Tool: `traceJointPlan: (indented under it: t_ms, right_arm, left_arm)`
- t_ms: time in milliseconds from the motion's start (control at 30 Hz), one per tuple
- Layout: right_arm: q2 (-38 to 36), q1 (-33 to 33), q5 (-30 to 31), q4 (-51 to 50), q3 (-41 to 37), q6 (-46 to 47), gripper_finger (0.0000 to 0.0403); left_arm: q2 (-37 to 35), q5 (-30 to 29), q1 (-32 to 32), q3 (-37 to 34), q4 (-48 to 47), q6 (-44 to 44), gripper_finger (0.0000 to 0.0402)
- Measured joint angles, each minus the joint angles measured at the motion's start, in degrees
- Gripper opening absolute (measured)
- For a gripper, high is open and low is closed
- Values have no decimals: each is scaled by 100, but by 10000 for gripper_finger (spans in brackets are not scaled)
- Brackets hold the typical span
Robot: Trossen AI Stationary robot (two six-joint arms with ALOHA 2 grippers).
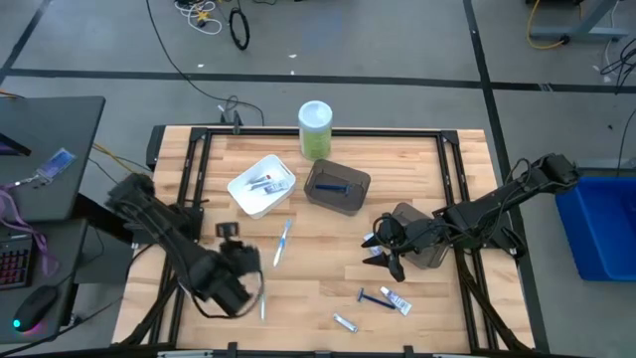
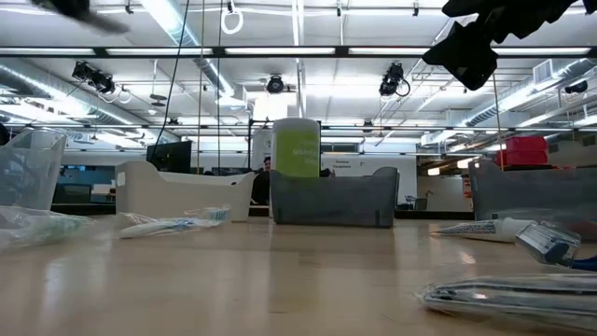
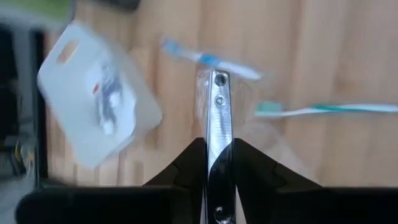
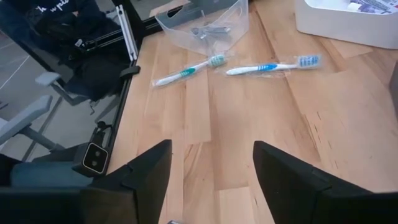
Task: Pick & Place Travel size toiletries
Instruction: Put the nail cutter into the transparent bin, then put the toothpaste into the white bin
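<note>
My left gripper [image 1: 241, 270] holds a silver nail clipper and hovers over the table's near-left part, above a clear bin [image 4: 205, 22]. My right gripper [image 4: 211, 180] is open above bare wood at right of centre [image 1: 383, 251], touching nothing. A blue-white toothbrush [image 1: 283, 242] and a green one [image 4: 186, 71] lie flat between the grippers. A dark blue razor [image 1: 370, 295], a small tube and a nail clipper [image 1: 397, 302] [image 1: 345, 321] lie near the table's near edge. The white bin [image 1: 261, 184] holds small items, and the dark bin [image 1: 338, 186] holds a razor.
A tall green canister with a white lid [image 1: 315, 129] stands at the far edge, behind the dark bin. Another greyish bin [image 1: 417, 237] sits under my right arm. A black frame runs along the table's edges [image 1: 189, 189]. Bare wood lies between the two grippers.
</note>
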Motion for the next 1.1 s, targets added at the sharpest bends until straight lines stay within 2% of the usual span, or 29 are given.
traceJointPlan:
  t_ms: [100,200,433,533,700,833,1100]
  right_arm:
    - [0,1,0,2,0,0,240]
    - [0,1,0,4,0,0,243]
    - [0,0,2,2,0,1,252]
    - [0,1,2,4,0,0,254]
    - [0,1,2,2,0,2,249]
    - [0,1,2,-4,0,1,241]
    - [-2,0,2,-20,0,1,230]
  left_arm:
    - [-559,55,-97,-727,49,-854,67]
    - [-1098,403,-128,-1610,568,-1451,73]
    - [-2005,849,-197,-3526,2661,-1984,83]
    - [-2078,1153,-197,-4050,2958,-2303,75]
    - [-2076,1880,-199,-4690,3052,-3267,83]
    - [-2076,2085,-201,-5006,3350,-3833,109]
    - [-2076,2074,-198,-5171,4035,-3640,138]
